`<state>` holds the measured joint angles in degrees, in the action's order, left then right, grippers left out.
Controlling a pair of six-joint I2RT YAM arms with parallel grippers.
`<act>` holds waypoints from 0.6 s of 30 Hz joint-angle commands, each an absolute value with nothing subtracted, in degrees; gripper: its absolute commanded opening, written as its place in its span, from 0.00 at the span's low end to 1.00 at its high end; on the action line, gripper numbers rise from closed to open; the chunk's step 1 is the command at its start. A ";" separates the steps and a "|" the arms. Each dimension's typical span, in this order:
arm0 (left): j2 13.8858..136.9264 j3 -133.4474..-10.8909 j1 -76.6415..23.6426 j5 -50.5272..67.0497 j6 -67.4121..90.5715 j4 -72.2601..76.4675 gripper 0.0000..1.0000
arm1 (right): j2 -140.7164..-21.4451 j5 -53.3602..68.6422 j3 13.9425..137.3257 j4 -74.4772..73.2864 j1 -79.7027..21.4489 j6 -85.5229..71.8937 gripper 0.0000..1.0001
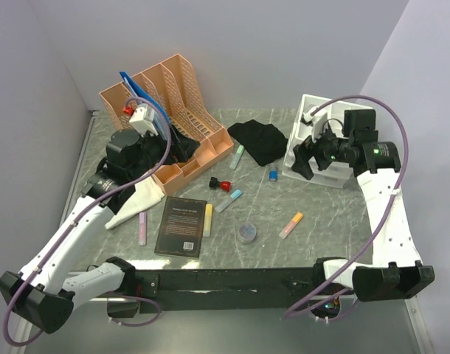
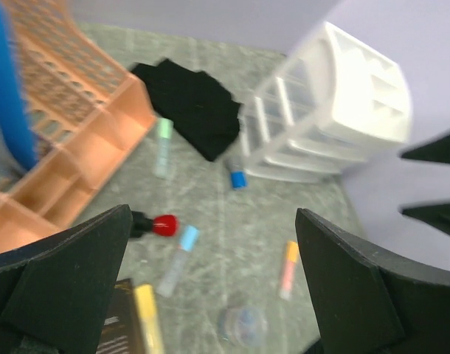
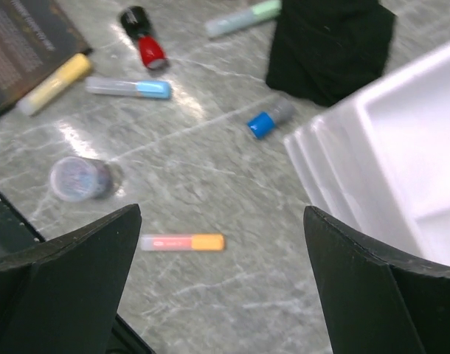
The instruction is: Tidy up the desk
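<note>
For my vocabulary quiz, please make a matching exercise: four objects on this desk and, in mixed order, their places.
1 black cloth
2 dark book
3 blue-capped tube
4 orange-capped marker

A in front of the orange organizer
B between that organizer and the white drawer unit
C at the drawer unit's foot
D right of the clear round container

Pairs: 1-B, 2-A, 3-C, 4-D

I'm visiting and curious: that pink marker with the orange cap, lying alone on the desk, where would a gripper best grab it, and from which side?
Probably mid-barrel on the pink marker, from straight above, jaws closing across its thin width. It lies flat on the desk with bare marble along both long sides, so there is room to come down on each side.
</note>
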<state>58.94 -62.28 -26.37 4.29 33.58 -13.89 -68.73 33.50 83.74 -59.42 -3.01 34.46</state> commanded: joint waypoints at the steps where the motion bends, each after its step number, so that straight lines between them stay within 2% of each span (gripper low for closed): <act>1: 61.51 -62.49 -27.59 15.20 37.79 -7.91 0.99 | -71.62 29.98 89.46 -63.18 -0.18 36.82 0.98; 3: 64.68 -63.10 -29.87 17.13 38.15 -6.77 0.99 | -73.99 26.82 92.19 -64.51 2.28 38.31 0.97; 12: 74.96 -65.04 -38.22 20.74 38.94 -0.44 0.99 | -88.23 20.83 111.77 -79.18 8.26 47.44 0.81; 16: 77.25 -65.13 -40.43 20.39 38.76 -0.35 1.00 | -89.21 18.38 111.28 -82.44 8.96 53.07 0.77; 18: 78.13 -64.87 -40.95 20.39 38.94 1.04 1.00 | -89.21 17.67 107.85 -82.27 9.14 57.38 0.71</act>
<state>77.56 -62.37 -39.77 18.85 38.50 -3.97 -90.15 20.67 109.62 -74.26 8.64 48.53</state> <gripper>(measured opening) 0.995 0.752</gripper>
